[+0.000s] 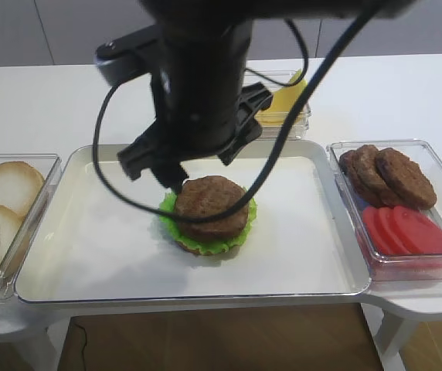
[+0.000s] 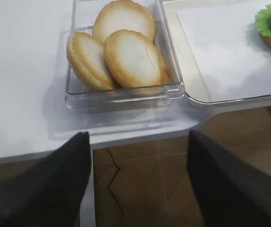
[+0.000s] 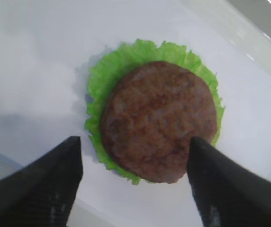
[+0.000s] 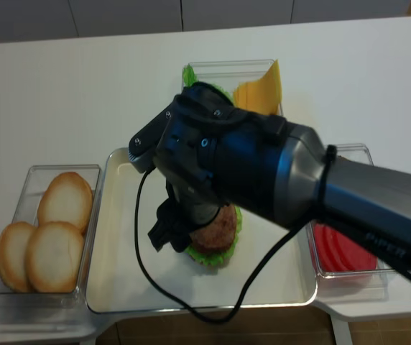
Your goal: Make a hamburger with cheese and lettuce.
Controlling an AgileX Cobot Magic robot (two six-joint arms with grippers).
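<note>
On white tray: hamburger, grainy round patty, frilly lettuce; right pincer spread above

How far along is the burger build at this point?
Done: the hamburger on the tray has bun base, lettuce and patty. In hand: nothing; the right tool hangs open above it. Left: the cheese sits in its container; bun halves wait.

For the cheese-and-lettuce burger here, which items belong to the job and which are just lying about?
Belongs to the job:
- hamburger, on the tray
- cheese
- lettuce
- right hand, open over the hamburger

Lying about:
- bun halves
- loose patties
- tomato slices
</note>
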